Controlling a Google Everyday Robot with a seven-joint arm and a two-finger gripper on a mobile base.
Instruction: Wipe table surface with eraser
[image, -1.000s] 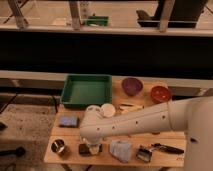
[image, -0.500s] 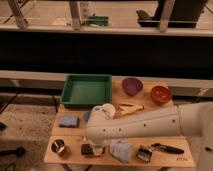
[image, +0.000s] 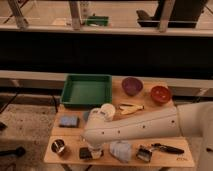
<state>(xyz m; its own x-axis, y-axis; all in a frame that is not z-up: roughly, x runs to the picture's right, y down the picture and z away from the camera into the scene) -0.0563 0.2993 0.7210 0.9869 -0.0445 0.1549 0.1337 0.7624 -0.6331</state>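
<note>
A small dark block, apparently the eraser, lies on the wooden table near its front edge. My white arm reaches in from the right across the table. My gripper points down at the table's front left, right over the dark block, which shows on both sides of it. The arm's wrist hides most of the gripper.
A green tray, purple bowl and red bowl stand at the back. A banana, white cup, blue sponge, metal cup, crumpled cloth and black-handled tool are also on the table.
My arm has barely moved, keeping the gripper low at the table's front edge over the dark block. The dark block has shifted slightly with the gripper; the other objects have not moved.
</note>
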